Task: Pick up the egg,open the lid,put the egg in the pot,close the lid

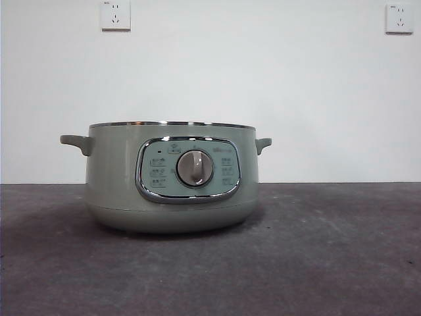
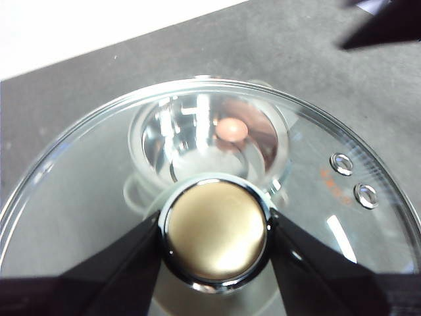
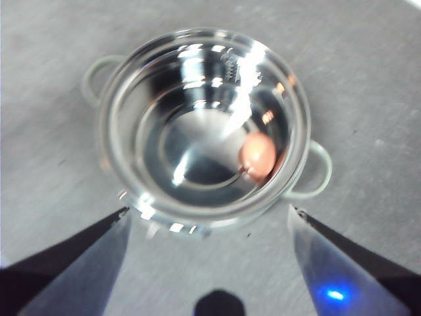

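Glass lid [image 2: 197,217] hangs from the left gripper [image 2: 214,230], whose jaws clamp its knob [image 2: 214,232] from both sides. Beneath and beyond it sits the open pot [image 3: 197,125], with the egg [image 3: 257,155] resting inside against the steel wall. Above the pot, the right gripper [image 3: 207,214] hovers with jaws spread and empty. Closing well likely means centring the knob over the rim, then lowering level.
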Motion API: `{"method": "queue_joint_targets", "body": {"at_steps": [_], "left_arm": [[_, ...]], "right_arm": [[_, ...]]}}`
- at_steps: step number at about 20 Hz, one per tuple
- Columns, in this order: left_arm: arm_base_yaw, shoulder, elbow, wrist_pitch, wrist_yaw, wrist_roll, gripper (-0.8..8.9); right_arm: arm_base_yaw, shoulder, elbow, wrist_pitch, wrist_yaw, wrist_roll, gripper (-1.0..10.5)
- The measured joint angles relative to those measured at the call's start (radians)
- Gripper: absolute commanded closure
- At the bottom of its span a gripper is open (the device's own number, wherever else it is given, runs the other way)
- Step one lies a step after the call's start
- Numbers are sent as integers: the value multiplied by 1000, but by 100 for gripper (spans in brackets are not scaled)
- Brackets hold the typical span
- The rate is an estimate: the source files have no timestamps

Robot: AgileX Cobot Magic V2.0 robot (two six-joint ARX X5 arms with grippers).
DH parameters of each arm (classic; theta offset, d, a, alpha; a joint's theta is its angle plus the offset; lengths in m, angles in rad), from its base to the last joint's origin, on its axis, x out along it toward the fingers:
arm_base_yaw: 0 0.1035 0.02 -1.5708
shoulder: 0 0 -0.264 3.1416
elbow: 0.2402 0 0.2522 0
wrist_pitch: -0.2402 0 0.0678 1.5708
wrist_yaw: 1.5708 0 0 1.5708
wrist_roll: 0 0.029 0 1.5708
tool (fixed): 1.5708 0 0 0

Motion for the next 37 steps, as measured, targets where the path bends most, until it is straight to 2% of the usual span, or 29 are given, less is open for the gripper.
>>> {"method": "queue_joint_targets", "body": {"at_steps": [4, 8, 13, 18, 24, 37], "left_arm": [[-14, 116, 0, 114, 44, 17, 822], [-51, 279, 0, 245, 49, 26, 822], [-108, 482, 0, 401, 33, 53, 822], [-113, 618, 0, 530, 27, 66, 822], [-114, 690, -1, 610, 27, 69, 822], [-124, 778, -1, 651, 6, 69, 822]], "right_arm": [[0, -169, -134, -11, -23, -11, 576], [0, -402, -378, 17, -22, 2, 575], [0, -704, -674, 62, -15, 78, 572], [0, -893, -857, 61, 5, 167, 572], [0, -995, -975, 60, 42, 232, 572], [0, -998, -995, 66, 42, 241, 572]]}}
